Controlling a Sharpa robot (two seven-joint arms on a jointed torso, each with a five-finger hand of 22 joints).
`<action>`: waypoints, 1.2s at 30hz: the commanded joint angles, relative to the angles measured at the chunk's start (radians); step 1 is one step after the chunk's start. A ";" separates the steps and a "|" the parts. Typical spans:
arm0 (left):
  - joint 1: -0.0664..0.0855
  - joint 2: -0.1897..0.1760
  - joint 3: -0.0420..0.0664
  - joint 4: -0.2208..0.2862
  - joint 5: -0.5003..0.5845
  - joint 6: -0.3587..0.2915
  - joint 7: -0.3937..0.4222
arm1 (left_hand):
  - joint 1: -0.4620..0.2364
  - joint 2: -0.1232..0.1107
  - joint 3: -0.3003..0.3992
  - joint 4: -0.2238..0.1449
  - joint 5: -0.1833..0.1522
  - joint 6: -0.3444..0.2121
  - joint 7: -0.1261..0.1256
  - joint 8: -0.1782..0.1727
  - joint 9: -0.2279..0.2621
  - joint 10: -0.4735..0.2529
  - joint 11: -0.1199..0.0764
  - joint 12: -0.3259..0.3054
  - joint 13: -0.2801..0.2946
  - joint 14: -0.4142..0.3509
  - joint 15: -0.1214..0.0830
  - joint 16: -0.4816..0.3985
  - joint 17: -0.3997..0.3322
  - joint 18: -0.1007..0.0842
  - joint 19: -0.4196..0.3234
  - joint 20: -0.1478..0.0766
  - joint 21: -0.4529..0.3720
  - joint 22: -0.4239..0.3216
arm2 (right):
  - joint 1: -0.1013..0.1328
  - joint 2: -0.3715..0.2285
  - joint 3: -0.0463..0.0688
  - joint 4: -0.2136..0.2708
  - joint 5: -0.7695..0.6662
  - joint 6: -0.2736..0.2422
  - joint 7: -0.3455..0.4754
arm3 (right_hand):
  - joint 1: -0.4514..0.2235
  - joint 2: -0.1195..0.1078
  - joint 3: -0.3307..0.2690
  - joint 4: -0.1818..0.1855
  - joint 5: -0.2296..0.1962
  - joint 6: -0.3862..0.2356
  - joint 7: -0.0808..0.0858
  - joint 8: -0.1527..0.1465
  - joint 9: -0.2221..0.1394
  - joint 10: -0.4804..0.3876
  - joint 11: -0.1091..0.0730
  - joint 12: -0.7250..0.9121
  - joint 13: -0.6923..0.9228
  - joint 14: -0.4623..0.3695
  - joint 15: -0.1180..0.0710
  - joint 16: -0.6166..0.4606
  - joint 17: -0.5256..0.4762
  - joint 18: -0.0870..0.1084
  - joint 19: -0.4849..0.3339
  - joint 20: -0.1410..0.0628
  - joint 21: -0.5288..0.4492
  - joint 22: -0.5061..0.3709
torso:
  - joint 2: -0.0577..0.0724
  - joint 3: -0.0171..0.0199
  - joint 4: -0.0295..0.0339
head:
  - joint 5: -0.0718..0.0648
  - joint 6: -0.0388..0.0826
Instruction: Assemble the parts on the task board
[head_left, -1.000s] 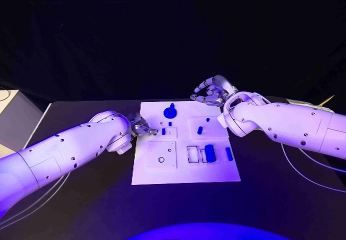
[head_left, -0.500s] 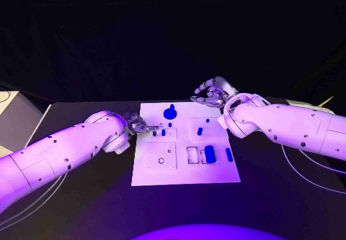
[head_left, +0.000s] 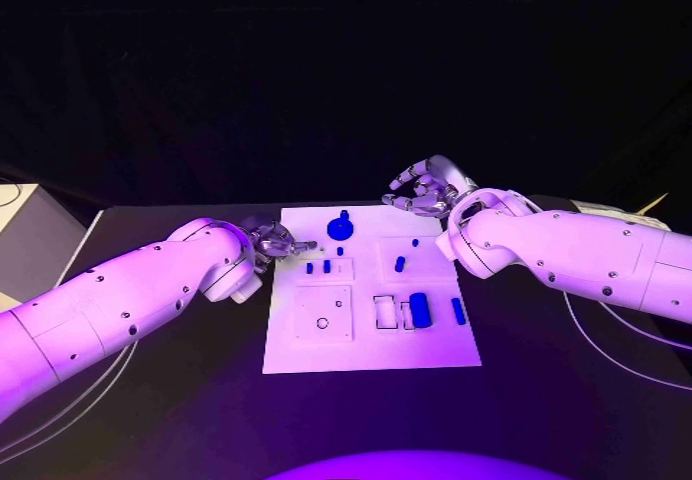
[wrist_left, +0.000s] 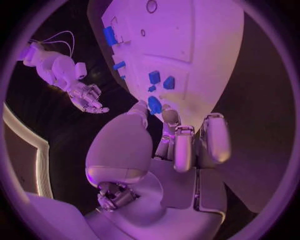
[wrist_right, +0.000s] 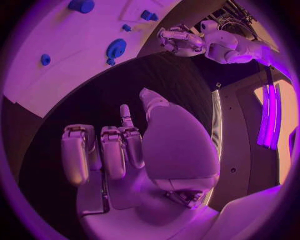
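Two hands flank your white board on the black table: your left hand reaches empty over its left edge, your right hand, fingers curled and empty, hovers behind the far right corner. Blue pieces lie between.

no legible text (board unmarked)

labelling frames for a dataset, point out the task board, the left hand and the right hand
task board (head_left: 433, 350), head view, on a bare part of the white plate near its front right corner
left hand (head_left: 283, 242), head view, on the middle of the hand
right hand (head_left: 423, 188), head view, on the middle of the hand
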 joint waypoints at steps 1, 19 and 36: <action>0.001 0.002 0.007 -0.004 0.082 -0.088 0.205 | 0.114 0.006 0.096 -0.001 0.006 -0.038 0.019 -0.036 -0.040 -0.121 0.018 -0.075 -0.111 0.050 0.017 -0.042 0.149 0.030 -0.057 0.012 -0.051 -0.084 | -0.001 -0.001 0.000 0.001 -0.007 0.002 0.013 | -0.010 0.004 -0.003 -0.001 0.004 -0.007 -0.002 0.004 0.001 0.051 0.003 -0.007 0.219 0.098 0.001 -0.007 0.237 0.005 0.060 0.003 -0.004 0.177 | -0.001 0.0007 0.0009 | -0.002 0.000; 0.004 0.088 0.001 -0.095 -0.183 -0.091 0.491 | 0.253 -0.229 0.551 -0.108 -0.020 -0.047 0.081 -0.208 -0.289 -0.344 0.096 -0.324 -0.373 -0.324 0.093 -0.255 -0.304 0.110 -0.400 0.087 -0.320 -0.454 | -0.001 0.002 0.000 0.000 -0.001 -0.002 0.052 | 0.010 -0.003 0.026 -0.004 0.003 -0.020 -0.004 0.009 0.009 -0.130 0.000 -0.191 0.052 0.081 -0.004 -0.038 0.176 0.021 0.032 0.000 -0.067 0.122 | 0.003 0.0015 -0.0016 | -0.004 0.019; 0.022 0.187 -0.049 -0.206 -0.400 -0.015 0.411 | 0.224 -0.235 0.485 -0.170 -0.015 -0.016 0.092 -0.274 -0.363 -0.343 0.115 -0.424 -0.484 -0.336 0.109 -0.226 -0.386 0.106 -0.379 0.102 -0.301 -0.426 | 0.000 0.008 0.000 0.002 -0.026 -0.011 0.061 | 0.007 -0.012 0.043 -0.003 0.003 -0.023 -0.007 0.014 0.015 -0.211 -0.005 -0.312 -0.062 0.076 -0.008 -0.051 0.154 0.027 0.023 -0.005 -0.093 0.101 | 0.010 0.0057 -0.0055 | -0.005 0.026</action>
